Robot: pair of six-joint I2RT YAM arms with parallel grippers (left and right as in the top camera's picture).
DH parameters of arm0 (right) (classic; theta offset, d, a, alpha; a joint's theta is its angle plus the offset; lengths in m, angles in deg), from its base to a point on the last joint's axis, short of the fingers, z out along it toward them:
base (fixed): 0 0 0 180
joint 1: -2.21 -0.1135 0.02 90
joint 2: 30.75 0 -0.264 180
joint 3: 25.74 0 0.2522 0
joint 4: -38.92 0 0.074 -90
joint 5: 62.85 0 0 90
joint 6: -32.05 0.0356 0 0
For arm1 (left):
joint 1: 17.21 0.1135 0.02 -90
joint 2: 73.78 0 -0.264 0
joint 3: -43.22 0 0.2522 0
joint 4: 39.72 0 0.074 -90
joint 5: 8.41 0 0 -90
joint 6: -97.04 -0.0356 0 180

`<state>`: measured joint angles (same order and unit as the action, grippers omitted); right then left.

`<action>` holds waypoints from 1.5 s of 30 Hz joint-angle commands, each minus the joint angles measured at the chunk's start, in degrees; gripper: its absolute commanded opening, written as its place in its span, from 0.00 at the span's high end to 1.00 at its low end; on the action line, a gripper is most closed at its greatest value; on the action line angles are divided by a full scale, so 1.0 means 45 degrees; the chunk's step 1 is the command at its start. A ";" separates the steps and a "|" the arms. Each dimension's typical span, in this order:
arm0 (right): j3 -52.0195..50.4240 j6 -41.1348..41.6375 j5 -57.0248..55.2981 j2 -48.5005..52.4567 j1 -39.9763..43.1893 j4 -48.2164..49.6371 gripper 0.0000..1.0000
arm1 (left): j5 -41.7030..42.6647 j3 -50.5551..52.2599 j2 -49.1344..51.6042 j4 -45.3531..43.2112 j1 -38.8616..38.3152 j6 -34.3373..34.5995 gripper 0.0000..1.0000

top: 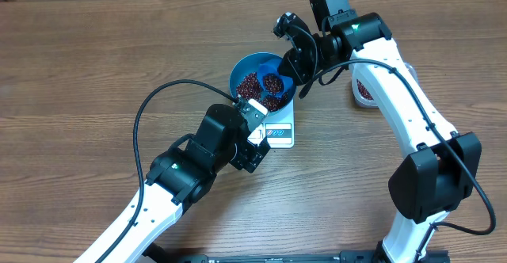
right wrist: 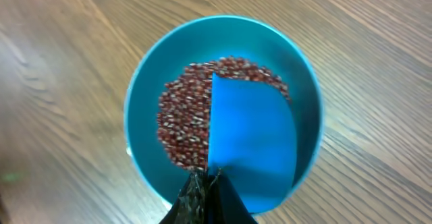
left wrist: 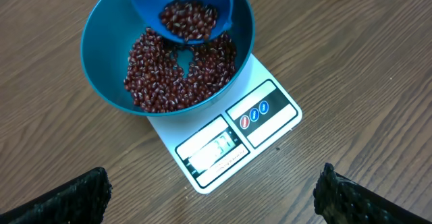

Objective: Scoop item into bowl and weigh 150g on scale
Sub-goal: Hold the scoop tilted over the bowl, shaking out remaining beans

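The glossy blue bowl [top: 242, 66] stands on the white scale [top: 282, 133] and holds a heap of dark red-brown beans [top: 249, 85]. My right gripper [top: 288, 70] is shut on the handle of a small blue scoop [top: 273, 83], which hangs tilted over the bowl with beans in it. The right wrist view shows the scoop [right wrist: 253, 136] covering half of the beans [right wrist: 185, 116], with the gripper [right wrist: 206, 183] pinched at its base. My left gripper [left wrist: 216, 207] is open and empty just in front of the scale [left wrist: 270, 116], its fingers [left wrist: 67, 197] wide apart beside the lit display.
A clear tub of beans [top: 364, 89] sits at the right, mostly hidden behind my right arm. My left arm's black cable [top: 150, 108] loops over the wood table left of the bowl.
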<state>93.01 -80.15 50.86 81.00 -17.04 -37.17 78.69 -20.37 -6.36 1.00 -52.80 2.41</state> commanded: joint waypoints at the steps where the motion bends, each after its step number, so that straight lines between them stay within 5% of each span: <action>1: 0.0189 0.0277 -0.1088 -0.0617 -0.0199 0.0073 0.96 | -0.0160 0.0063 0.0092 -0.0068 -0.0010 -0.0024 0.00; 45: 0.0282 0.0277 -0.3041 -0.1117 -0.1224 0.0359 0.96 | -0.0160 0.0063 0.0092 -0.0058 -0.0010 -0.0019 0.01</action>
<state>93.01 -79.17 38.22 78.90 -22.50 -35.94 78.69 -20.37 -6.36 1.00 -52.80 2.41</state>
